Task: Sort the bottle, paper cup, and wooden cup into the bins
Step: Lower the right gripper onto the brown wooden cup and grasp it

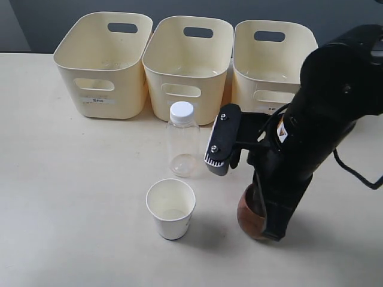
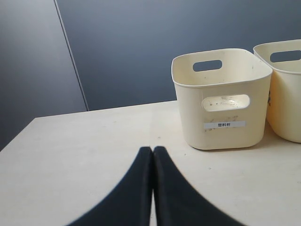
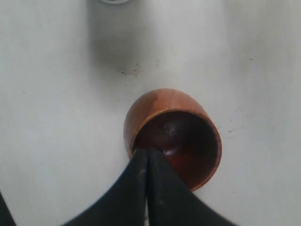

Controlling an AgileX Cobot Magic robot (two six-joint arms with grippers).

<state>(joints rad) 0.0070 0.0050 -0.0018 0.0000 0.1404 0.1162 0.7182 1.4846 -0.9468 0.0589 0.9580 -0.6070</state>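
bottle (image 1: 182,142): clear, white cap, stood upright before middle bin
paper cup (image 1: 171,208): white, upright, empty, near bottle
wooden cup (image 1: 249,216): reddish-brown, on its side, partly hidden
bins (image 1: 187,66): three cream, in a row

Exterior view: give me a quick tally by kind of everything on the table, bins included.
Bins: 3, left, middle, right
Bottle: 1
Paper cup: 1
Wooden cup: 1, at the right gripper
Total: 6
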